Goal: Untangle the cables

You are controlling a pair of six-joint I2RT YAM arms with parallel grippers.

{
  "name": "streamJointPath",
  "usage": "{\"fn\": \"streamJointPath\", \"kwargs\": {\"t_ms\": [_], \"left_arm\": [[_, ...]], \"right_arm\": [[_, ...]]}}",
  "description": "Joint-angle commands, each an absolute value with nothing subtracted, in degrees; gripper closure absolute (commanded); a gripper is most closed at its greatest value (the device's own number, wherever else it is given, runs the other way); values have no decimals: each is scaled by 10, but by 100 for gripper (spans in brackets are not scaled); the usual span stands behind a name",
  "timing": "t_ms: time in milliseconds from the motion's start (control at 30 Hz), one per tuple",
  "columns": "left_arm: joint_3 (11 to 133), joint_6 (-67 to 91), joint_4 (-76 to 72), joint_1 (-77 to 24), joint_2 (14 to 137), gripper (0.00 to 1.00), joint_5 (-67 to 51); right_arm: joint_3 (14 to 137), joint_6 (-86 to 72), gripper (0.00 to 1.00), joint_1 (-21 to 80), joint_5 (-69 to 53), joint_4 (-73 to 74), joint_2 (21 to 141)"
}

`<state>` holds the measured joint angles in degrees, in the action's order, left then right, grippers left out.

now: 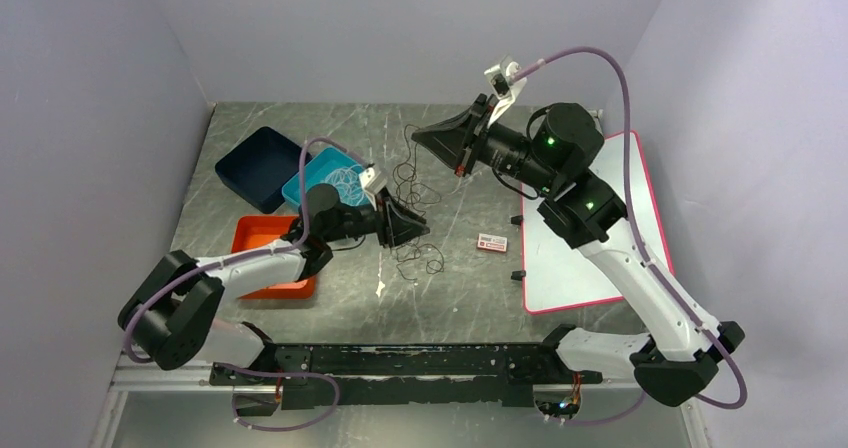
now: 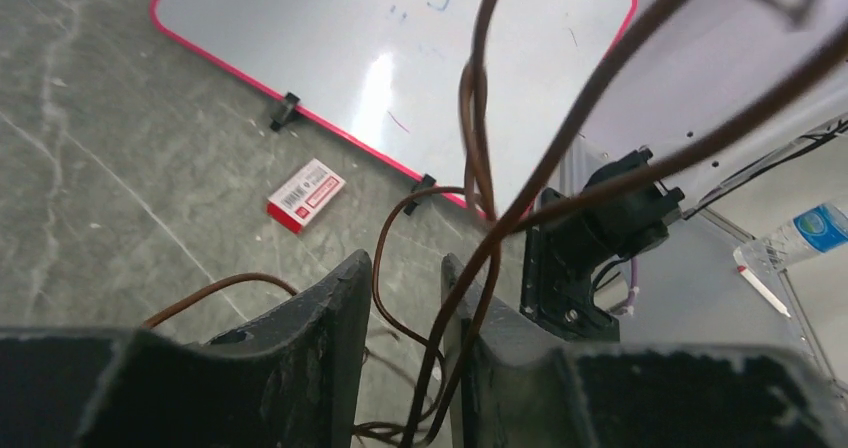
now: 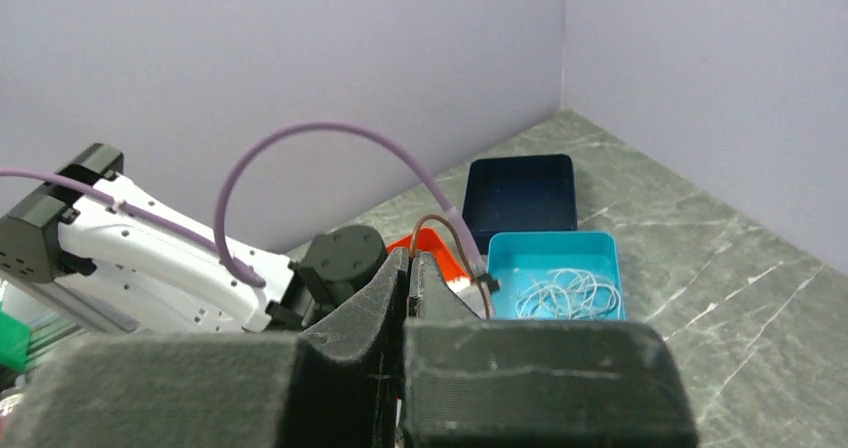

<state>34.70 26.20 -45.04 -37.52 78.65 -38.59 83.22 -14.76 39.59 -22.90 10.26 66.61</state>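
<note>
1. Found pressed together at the right gripper (image 3: 408, 268), no gap showing, with a loop of the dark brown cables (image 3: 452, 230) pinched at the tips.
2. Found narrowly parted at the left gripper (image 2: 405, 303), with brown strands threaded loosely through the gap and not visibly clamped.
3. Saw those dark strands strung in the air between the two grippers, with slacker curls trailing onto the table (image 1: 450, 293) just beside the left one.
4. Judged the step as drawing one strand free. Best done by closing the left jaws on a single strand first, then parting the arms slowly and easing off at any snag, since knots probably tighten under pull.
5. Noted the whitish-grey cables (image 3: 570, 290) coiled inside the teal tray (image 3: 545, 240), apart from the dark bunch.
6. Looked hair-thin, springy and smooth, with curls holding their shape.
7. Noted matte, rough black finger plastic, veined grey stone, and a glossy whiteboard (image 2: 400, 48) with a pink rim.
</note>
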Motion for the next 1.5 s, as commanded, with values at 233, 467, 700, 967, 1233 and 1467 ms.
{"fn": "streamJointPath", "kwargs": {"t_ms": [233,467,700,967,1233,1467], "left_arm": [[302,266,-513,-403,833,74,-380],[280,272,-529,-406,849,77,-377],[264,273,-533,-408,856,78,-370],[245,276,-543,-408,866,85,-362],[232,278,-547,-408,876,85,-356],[229,279,-547,-408,883,70,-352]], "right_arm": [[879,-113,100,393,-144,75,636],[881,-78,100,393,-48,67,605],[884,-37,100,393,50,60,585],[897,18,100,393,157,57,561],[901,69,100,393,239,38,538],[903,96,100,393,263,21,527]]}}
